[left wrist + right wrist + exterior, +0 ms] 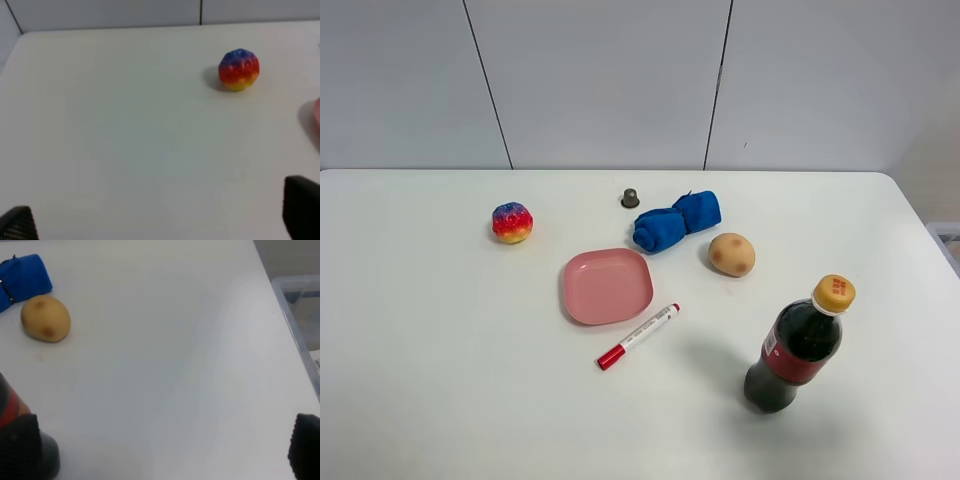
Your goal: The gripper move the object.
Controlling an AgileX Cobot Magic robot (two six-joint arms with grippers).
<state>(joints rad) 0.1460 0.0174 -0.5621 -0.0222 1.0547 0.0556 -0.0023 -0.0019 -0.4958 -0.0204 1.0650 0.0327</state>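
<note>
Both grippers are hanging open over the table [440, 380], holding nothing: left gripper [160, 225] well short of the ball [239, 69], right gripper [165, 450] beside the bottle [20, 440].

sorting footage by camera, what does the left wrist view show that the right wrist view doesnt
Only the left wrist view shows the rainbow ball and a sliver of the pink plate at the frame edge.

Only the right wrist view shows the potato, the blue cloth, the base of the cola bottle and a clear plastic bin past the table edge.

Both show the bare white table and dark fingertips of their own gripper, spread wide apart with nothing between them.
</note>
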